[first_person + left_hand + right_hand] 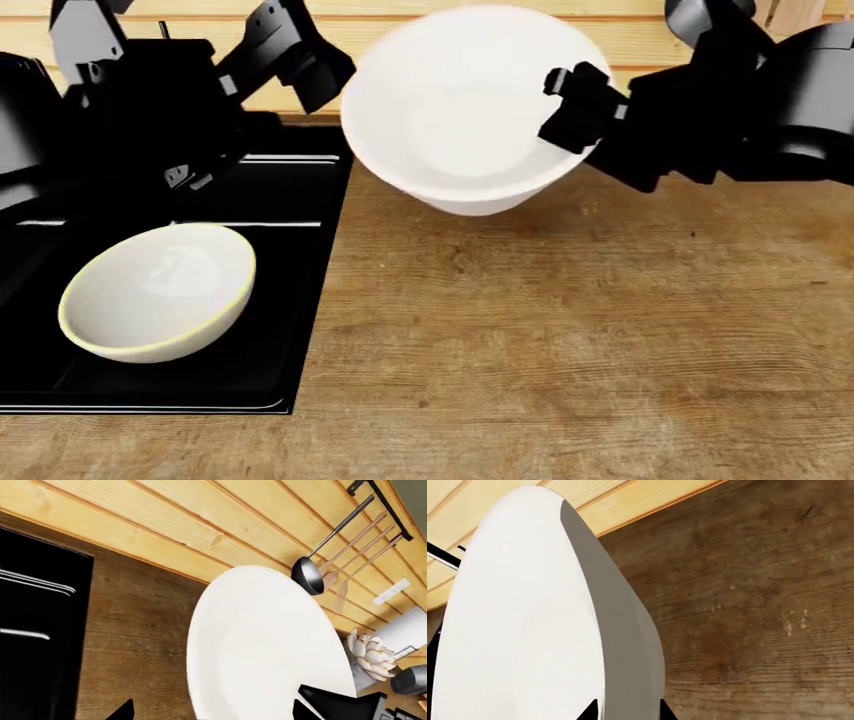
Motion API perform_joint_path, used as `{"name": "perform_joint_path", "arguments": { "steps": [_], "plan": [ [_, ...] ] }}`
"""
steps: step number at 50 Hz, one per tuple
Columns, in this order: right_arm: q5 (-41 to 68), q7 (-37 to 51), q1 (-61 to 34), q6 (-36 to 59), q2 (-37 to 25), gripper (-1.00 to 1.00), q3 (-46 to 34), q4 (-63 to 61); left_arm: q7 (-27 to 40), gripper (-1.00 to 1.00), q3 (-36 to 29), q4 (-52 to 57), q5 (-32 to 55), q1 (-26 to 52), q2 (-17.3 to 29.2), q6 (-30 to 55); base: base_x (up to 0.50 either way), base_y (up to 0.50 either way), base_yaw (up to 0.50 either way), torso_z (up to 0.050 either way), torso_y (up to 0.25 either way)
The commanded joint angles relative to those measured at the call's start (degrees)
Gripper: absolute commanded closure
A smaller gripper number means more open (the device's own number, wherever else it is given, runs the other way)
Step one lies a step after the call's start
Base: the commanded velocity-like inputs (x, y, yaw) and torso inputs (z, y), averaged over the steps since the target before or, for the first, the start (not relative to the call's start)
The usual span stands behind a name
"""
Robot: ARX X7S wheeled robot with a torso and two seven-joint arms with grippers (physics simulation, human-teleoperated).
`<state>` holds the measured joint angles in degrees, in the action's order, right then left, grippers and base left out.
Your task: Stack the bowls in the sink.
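The plain white tapered bowl [461, 110] hangs tilted in the air above the wooden counter, just right of the sink [296, 200]. My right gripper [627, 711] is shut on its right wall, one fingertip inside and one outside; in the head view the right gripper [581, 100] sits at the bowl's right rim. My left gripper [320, 78] is open at the bowl's left rim, and the bowl [267, 650] fills part of the wide gap between its fingertips [124, 711]. The wider bowl with a pale yellow rim [158, 290] rests in the black sink's near basin.
The wooden counter [574, 340] stretches to the right of the sink. On the plank wall behind, a rail carries a ladle [307, 575] and wooden utensils. A pale flower-shaped ornament [370, 652] and other small items stand at the back of the counter.
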<state>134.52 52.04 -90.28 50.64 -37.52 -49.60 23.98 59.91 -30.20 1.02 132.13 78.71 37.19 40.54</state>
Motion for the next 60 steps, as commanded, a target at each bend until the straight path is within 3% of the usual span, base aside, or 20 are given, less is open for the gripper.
{"name": "perform_joint_path", "arguments": {
  "steps": [1,38,39,52,53,60],
  "plan": [
    [1.8,0.4,-0.2,0.1,-0.1,1.0,1.3,-2.9,-1.5,-1.0,1.0,-0.7,-1.3,-1.2,-1.7,-2.9,0.0,0.0,0.0,0.0,0.0],
    [5.6,1.1,0.6,-1.0,-0.2,1.0,2.6,-8.4,-7.2,-1.0,-1.9,-5.8,-5.6,-6.3,-5.0,-3.8,0.0,0.0,0.0,0.0,0.0],
    [5.6,1.1,0.6,-1.0,-0.2,1.0,2.6,-8.3,-7.0,1.0,-2.1,-5.8,-5.5,-6.2,-5.1,-3.6,0.0,0.0,0.0,0.0,0.0],
    [5.4,0.4,0.5,-1.1,-0.3,1.0,2.7,-7.6,-5.8,1.0,-2.6,-5.8,-5.7,-5.2,-4.8,-3.5,0.0,0.0,0.0,0.0,0.001],
    [5.4,0.4,0.5,-1.1,-0.3,-1.0,2.7,-7.5,-5.8,1.0,-2.6,-5.8,-5.8,-5.1,-4.8,-3.5,0.0,0.0,0.0,0.0,0.0],
    [5.8,0.4,0.3,-1.0,-0.2,-1.0,2.6,-7.3,-5.9,1.0,-2.6,-6.1,-6.1,-4.8,-4.7,-3.6,0.0,0.0,0.0,0.0,0.0]
  ]
}}
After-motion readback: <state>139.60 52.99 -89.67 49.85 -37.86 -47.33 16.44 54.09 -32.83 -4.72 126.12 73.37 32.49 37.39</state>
